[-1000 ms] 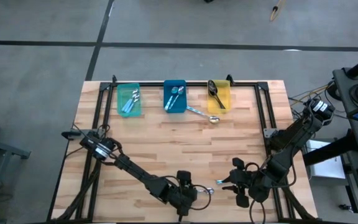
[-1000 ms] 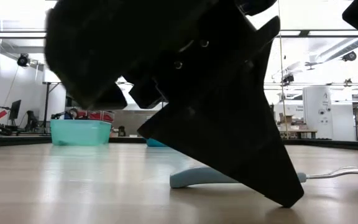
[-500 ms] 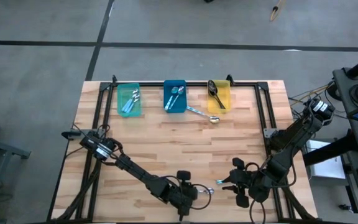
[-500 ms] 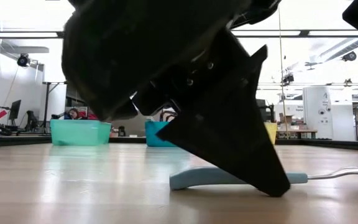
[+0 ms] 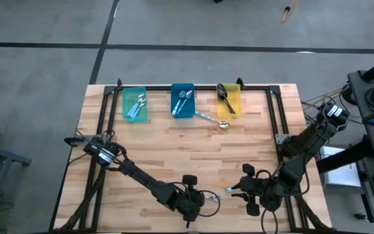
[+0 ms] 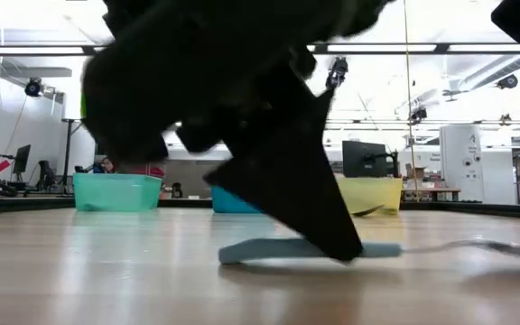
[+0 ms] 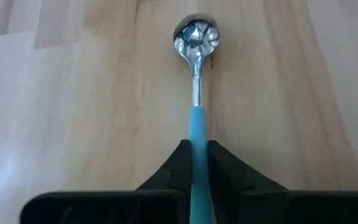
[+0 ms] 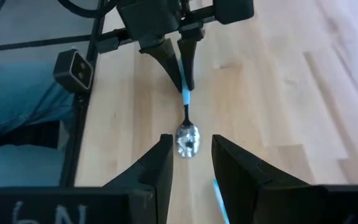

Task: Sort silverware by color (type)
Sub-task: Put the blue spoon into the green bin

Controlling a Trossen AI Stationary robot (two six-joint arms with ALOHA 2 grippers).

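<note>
Since a second ago the left gripper [image 7: 197,163] has gone from wide open to closed on the light-blue handle of a spoon [image 7: 196,81] at the near edge of the bench [image 5: 174,146], and in the low view the handle has slid a little to the left. From the left wrist view the handle runs straight out from between the two dark fingers [image 7: 173,171], with the thin metal neck and the shiny silver bowl lying ahead of them on the wood. The right gripper [image 8: 190,163] hangs just beside it with its fingers parted, the spoon's bowl lying well below their tips, untouched.

Across the bench, a teal bin [image 5: 134,104] and a blue bin [image 5: 182,101] each hold blue-handled spoons, and a yellow bin [image 5: 228,99] holds dark ones. Another silver spoon [image 5: 213,119] lies loose between the blue and yellow bins. Apart from a couple of white characters on the right gripper, no writing can be read anywhere.
</note>
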